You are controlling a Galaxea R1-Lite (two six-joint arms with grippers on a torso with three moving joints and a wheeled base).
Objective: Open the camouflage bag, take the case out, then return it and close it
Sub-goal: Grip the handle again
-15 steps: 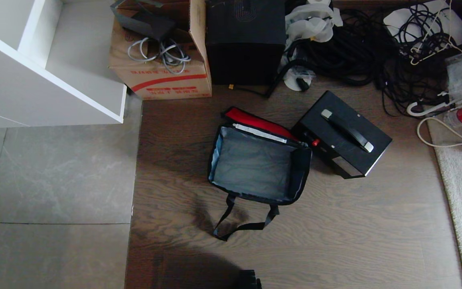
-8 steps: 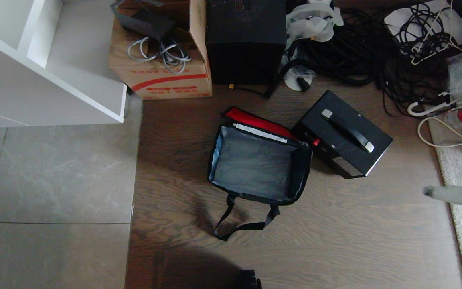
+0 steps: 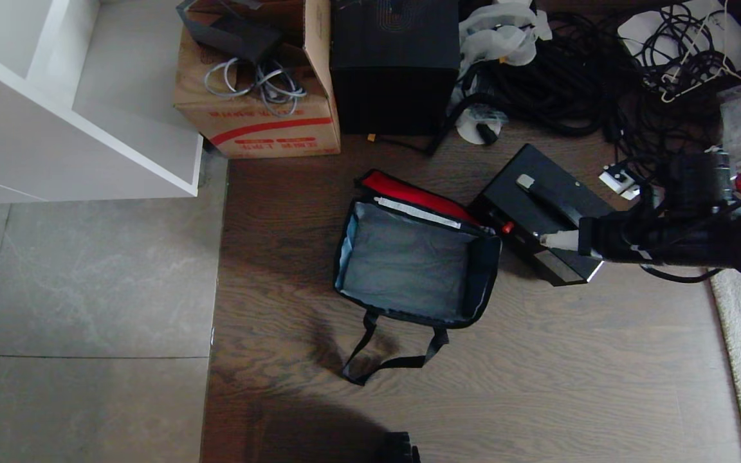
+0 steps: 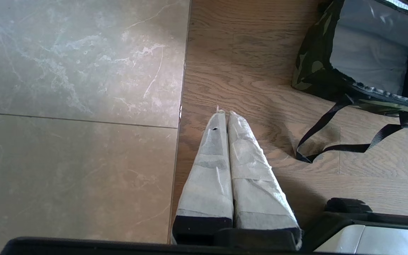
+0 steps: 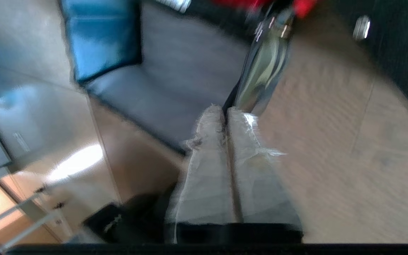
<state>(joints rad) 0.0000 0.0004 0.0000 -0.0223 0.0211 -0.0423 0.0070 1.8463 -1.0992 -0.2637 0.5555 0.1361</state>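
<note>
Two grippers stayed pinched empty as our right gripper (image 3: 547,240) hung over the case (image 3: 547,218) beside the bag (image 3: 412,263); we judged the case rigid, heavy, best lifted by its handle (image 3: 554,204), left gripper (image 4: 225,114) parked

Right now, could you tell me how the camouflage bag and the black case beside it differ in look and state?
The bag is soft, camouflage outside with a grey lining; the case is hard and plain black. The bag lies open and empty, red lid folded back; the case is shut. The bag has a loose black strap trailing on the floor; the case has a rigid handle on top. Both sit on the wooden floor, side by side.
</note>
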